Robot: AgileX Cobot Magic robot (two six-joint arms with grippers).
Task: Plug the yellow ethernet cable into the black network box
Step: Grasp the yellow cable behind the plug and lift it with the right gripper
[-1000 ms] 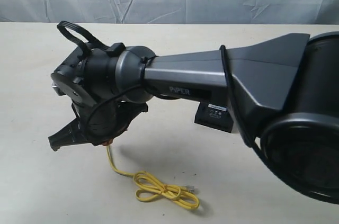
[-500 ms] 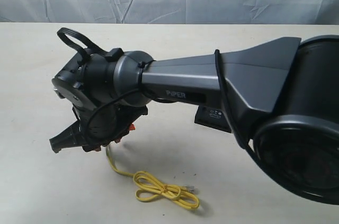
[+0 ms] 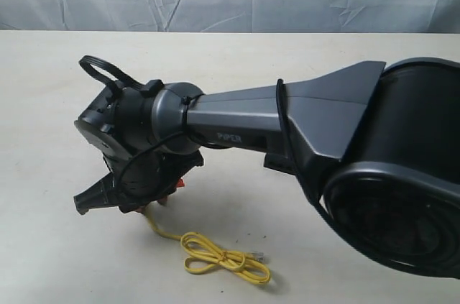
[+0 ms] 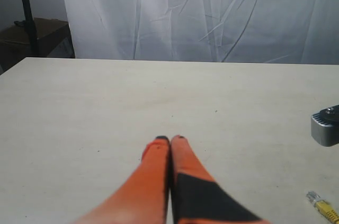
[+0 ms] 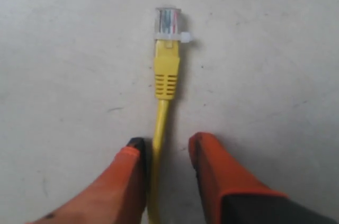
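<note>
the step in hand looks like the pickup of the free end of the yellow ethernet cable: the right fingers stand apart astride the cord just behind its clear plug, one finger at or almost at the cord, nothing clamped yet. the cable's tied loop lies on the worktop, and from it the cord runs off to that plug, under the wrist of the right arm. the black network box sits beyond the loop, behind the arm; only a dark sliver shows, so its ports and label cannot be read. the left fingers are pressed together and hold nothing; the same plug shows at the edge of their view. next, by this reading, the right fingers need to close squarely on the cord behind the plug, lift it, and turn the plug toward the box's ports. the only legible writing is "piper" on the arm.
</note>
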